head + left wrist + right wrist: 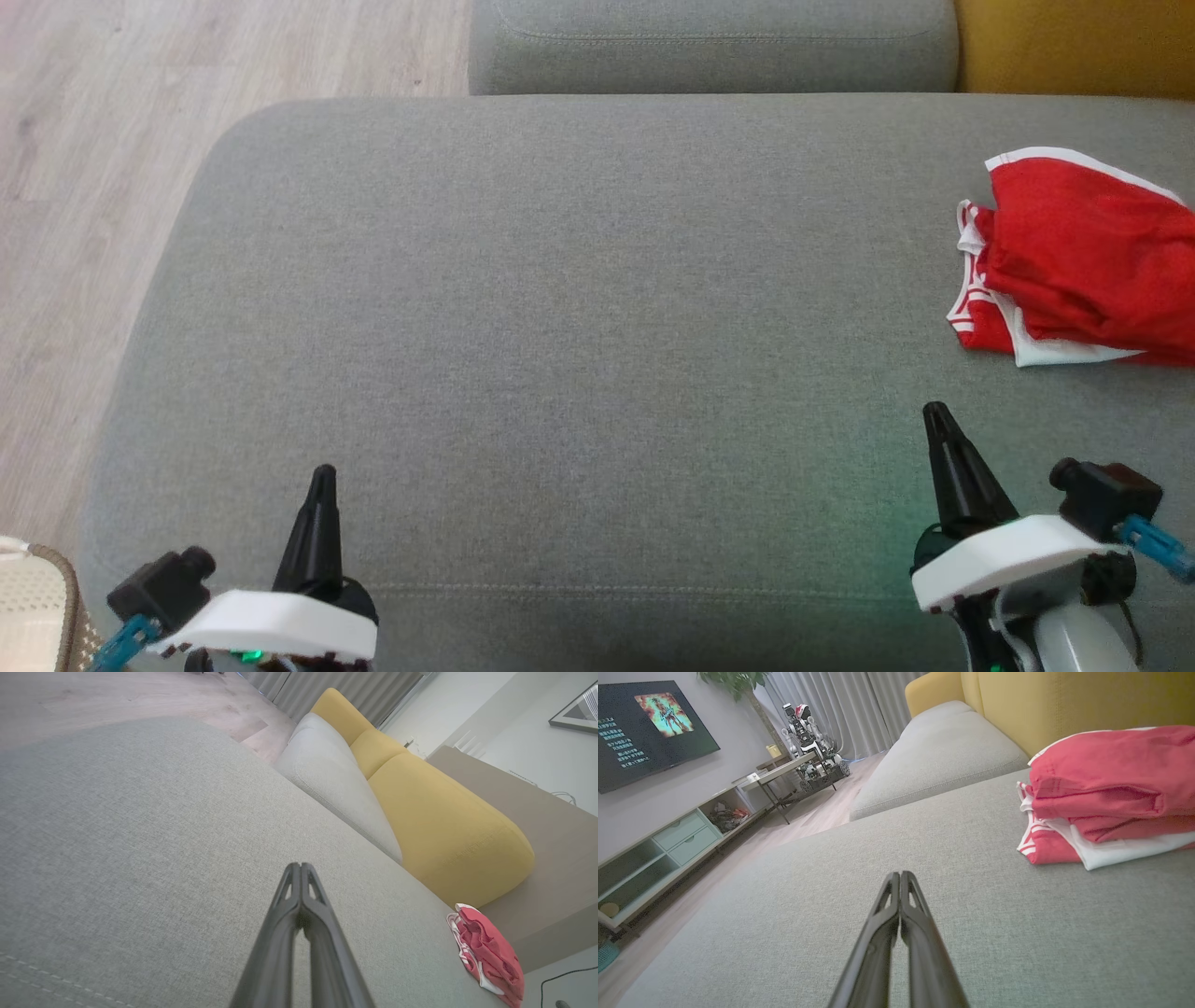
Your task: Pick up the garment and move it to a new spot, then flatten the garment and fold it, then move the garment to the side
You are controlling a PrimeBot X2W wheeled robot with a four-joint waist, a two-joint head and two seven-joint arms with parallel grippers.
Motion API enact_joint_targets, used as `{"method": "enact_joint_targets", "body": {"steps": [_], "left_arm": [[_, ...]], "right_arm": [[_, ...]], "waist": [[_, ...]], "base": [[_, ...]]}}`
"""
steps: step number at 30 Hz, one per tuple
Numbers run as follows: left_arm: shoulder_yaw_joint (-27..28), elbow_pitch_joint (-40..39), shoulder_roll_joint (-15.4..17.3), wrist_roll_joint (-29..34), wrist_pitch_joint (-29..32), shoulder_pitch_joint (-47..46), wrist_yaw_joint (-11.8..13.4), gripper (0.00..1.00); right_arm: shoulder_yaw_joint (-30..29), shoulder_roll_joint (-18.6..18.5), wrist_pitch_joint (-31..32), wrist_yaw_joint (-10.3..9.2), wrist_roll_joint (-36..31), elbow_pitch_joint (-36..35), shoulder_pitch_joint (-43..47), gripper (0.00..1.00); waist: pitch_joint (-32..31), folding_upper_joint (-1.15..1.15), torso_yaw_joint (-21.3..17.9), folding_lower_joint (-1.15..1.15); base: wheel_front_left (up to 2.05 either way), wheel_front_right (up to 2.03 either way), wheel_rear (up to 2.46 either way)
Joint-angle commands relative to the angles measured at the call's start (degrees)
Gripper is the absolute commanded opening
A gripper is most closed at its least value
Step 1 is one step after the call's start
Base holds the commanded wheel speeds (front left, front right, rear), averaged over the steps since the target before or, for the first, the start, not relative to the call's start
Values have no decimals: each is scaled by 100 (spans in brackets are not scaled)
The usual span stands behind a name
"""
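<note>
Your garment [1083, 261] lies folded at the cushion's [560, 327] right edge. Your left gripper [323, 478] and right gripper [935, 415] are both pressed closed, holding nothing, the right one nearer the garment.

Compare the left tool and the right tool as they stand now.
The right tool sits close to the red fabric garment with white trim; the left tool is far across the grey fabric sofa cushion from it. In the head view the right tool reaches further up the cushion than the left tool. Both are shut, hold nothing and point across the cushion.
</note>
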Motion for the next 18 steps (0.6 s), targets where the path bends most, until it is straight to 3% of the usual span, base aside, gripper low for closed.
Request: {"method": "enact_joint_targets", "body": {"steps": [1, 18], "left_arm": [[135, -165, 75, -103, 17, -316, -33, 0], [278, -93, 111, -1059, 272, -462, -57, 0]], "right_arm": [[-11, 7, 54, 0, 148, -181, -258, 0], [-111, 11, 338, -1, 1338, -169, -295, 0]], "waist": [[0, 0, -4, 0], [-5, 0, -96, 0]], "base": [[0, 0, 0], [0, 0, 0]]}}
